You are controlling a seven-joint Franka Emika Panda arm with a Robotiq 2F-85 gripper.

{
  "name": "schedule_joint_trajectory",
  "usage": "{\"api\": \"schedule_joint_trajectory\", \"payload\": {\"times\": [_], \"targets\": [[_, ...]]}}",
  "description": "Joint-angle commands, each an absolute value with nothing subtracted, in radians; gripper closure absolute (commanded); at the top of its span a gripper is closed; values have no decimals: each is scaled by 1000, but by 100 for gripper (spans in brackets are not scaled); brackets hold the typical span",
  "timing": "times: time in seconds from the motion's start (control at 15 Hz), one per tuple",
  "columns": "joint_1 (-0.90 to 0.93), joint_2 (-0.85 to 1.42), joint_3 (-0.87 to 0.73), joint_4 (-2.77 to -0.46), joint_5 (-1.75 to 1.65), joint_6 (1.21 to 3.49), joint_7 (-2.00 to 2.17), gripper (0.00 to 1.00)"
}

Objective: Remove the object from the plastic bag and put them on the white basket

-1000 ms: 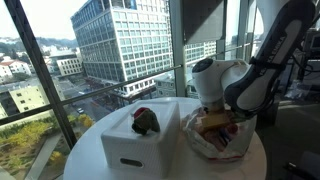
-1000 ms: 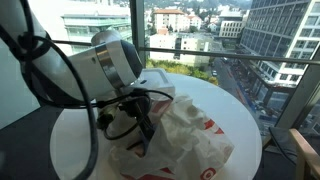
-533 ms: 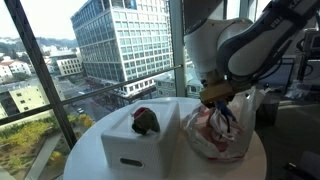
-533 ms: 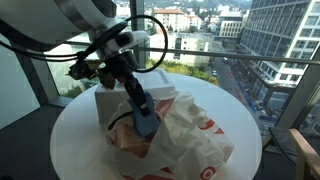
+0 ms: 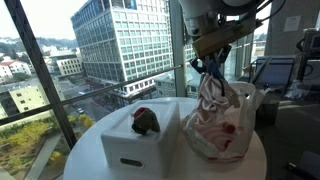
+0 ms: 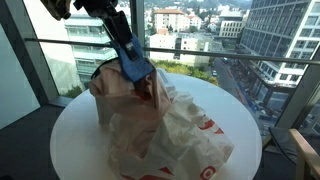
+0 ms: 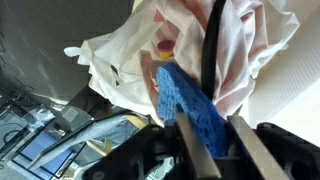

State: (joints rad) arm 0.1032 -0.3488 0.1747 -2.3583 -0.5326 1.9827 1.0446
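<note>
We note the gripper (image 7: 212,122) high above the table (image 5: 85,160), jaws nearly closed on a blue piece (image 7: 185,95). Bag film possibly pinched too; the view is blurred. The plastic bag (image 5: 220,125) stands stretched tall beside the white basket (image 5: 118,152). A dark lump (image 5: 147,121) lies on top of the basket.

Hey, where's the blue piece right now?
The blue piece is clamped in the gripper, held over the plastic bag's mouth, high in both exterior views; the white basket sits beside the bag.
</note>
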Motion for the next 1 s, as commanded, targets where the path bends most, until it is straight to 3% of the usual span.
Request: {"api": "schedule_joint_trajectory", "payload": {"times": [0.0, 0.53, 0.93], "targets": [[126, -376, 250, -2271, -527, 1980, 992, 85], [142, -110, 441, -2029, -785, 2056, 1134, 85], [228, 233, 361, -1807, -1091, 2029, 1289, 86]]}}
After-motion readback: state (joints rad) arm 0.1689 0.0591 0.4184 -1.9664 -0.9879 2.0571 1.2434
